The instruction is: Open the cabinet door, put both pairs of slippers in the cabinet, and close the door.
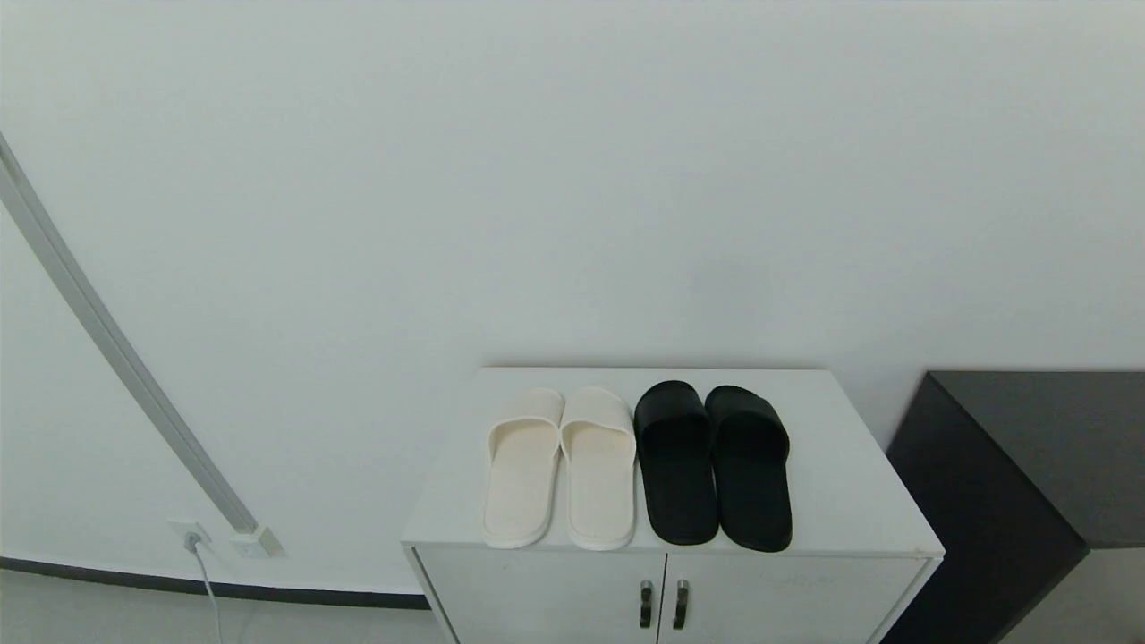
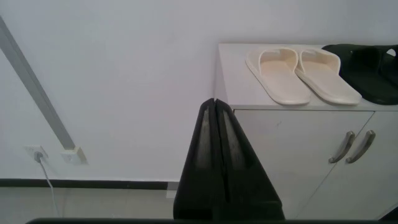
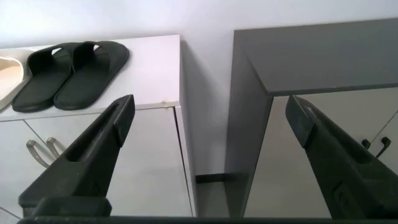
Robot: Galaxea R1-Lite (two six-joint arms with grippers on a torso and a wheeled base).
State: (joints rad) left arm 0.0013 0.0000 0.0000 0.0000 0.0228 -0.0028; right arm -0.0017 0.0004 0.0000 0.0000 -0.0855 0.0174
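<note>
On top of the white cabinet [image 1: 841, 501] two pairs of slippers lie side by side with their toes toward the wall [image 1: 572, 179]: the cream pair [image 1: 559, 465] on the left and the black pair [image 1: 716, 465] on the right, with the inner cream slipper touching the inner black one. Their heels reach close to the front edge. Below them the cabinet's two doors [image 1: 546, 595] are closed, and the two metal handles [image 1: 663, 604] stand upright just beside each other at the middle seam. The left hand [image 2: 215, 109] is out in front of the cabinet's left front corner, apart from it, its two fingers pressed together with nothing between them. The right hand [image 3: 210, 106] is out in front of the cabinet's right side, its fingers spread wide and holding nothing, facing the narrow gap between the cabinet and a dark grey block [image 1: 1002, 483] that stands just beside it. On the wall to the left a grey rail [image 1: 116, 349] slants down to a small box [image 1: 259, 542], and near it a plug sits in a socket [image 1: 190, 535] with a cable [image 1: 210, 595] hanging down
</note>
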